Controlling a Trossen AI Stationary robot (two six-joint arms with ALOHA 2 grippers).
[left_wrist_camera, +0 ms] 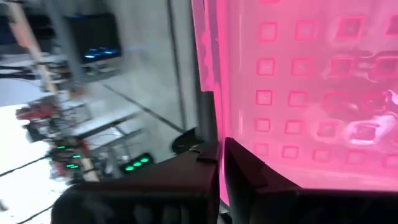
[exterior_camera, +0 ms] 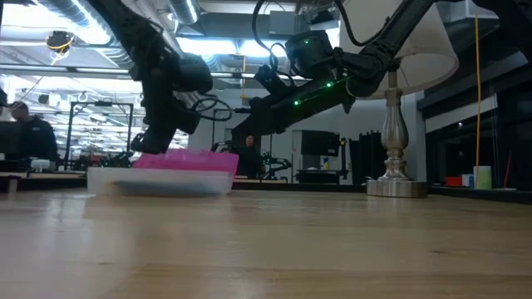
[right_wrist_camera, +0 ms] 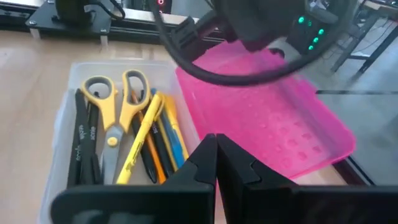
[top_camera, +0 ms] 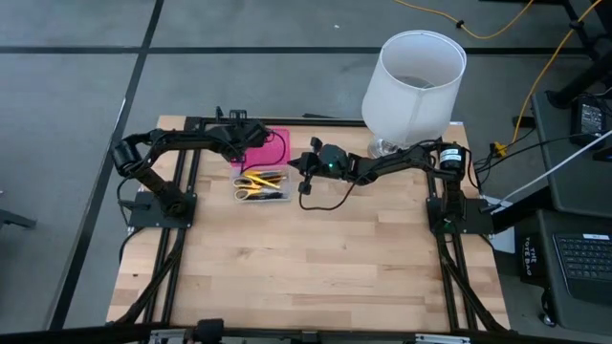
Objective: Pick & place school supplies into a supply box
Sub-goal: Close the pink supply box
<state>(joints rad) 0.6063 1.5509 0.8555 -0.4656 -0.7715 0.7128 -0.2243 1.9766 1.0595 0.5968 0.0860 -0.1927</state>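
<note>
The supply box stands open at the table's far left. Its clear base [top_camera: 262, 187] holds the school supplies: yellow-handled scissors [right_wrist_camera: 115, 93] and several pens and pencils [right_wrist_camera: 149, 146]. The hot-pink lid [top_camera: 268, 148] stands tilted along the base's far side. My left gripper [top_camera: 241, 145] is shut on the lid at its left end. My right gripper [top_camera: 305, 180] is shut and hovers at the base's right end, pointing left. My left gripper pinches the pink lid's edge [left_wrist_camera: 221, 124] between its two fingers, at the lid's left end. The fingers slant down from the table's left. The lid is tilted up beyond the base [exterior_camera: 158, 181]. My right gripper's shut fingertips [right_wrist_camera: 205, 152] stand over the base's right end wall, near the lid; I cannot tell whether they touch it.
A lamp with a large white shade [top_camera: 413, 81] stands at the table's far right on a metal foot [exterior_camera: 397, 187], close behind the right arm. The wooden table [top_camera: 316, 258] is bare toward its near edge. A black rail runs along the far edge.
</note>
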